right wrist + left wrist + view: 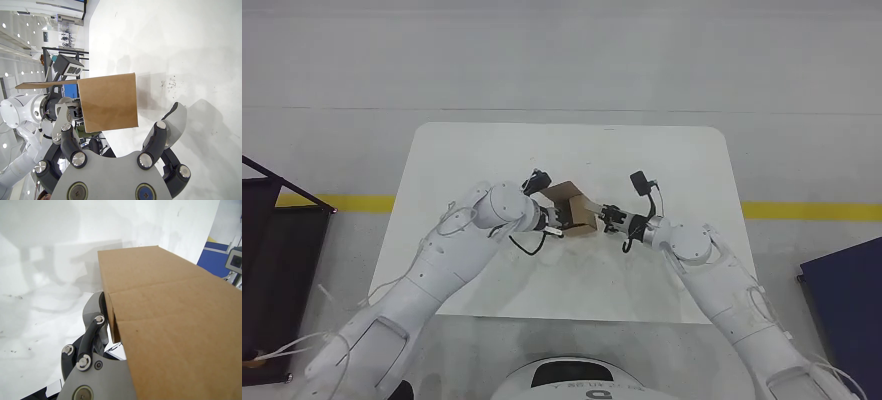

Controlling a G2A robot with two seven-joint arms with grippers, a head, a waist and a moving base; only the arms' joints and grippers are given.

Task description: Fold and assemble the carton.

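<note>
The brown cardboard carton [572, 205] is held above the middle of the white table [662, 150], one flap standing out sideways. My left gripper [554, 222] is shut on the carton's near-left end. In the left wrist view one grey finger [102, 306] presses the edge of the carton [170, 323], and the other finger is hidden behind the board. My right gripper [608, 215] is open at the carton's right end. In the right wrist view the carton [108, 102] hangs just ahead of the spread gripper [119, 111], close to its fingers.
The table's far half and its right edge [722, 200] are bare. On the floor, a black frame [282, 190] stands left of the table and a dark blue mat [852, 290] lies to the right. A yellow line [812, 210] crosses the floor.
</note>
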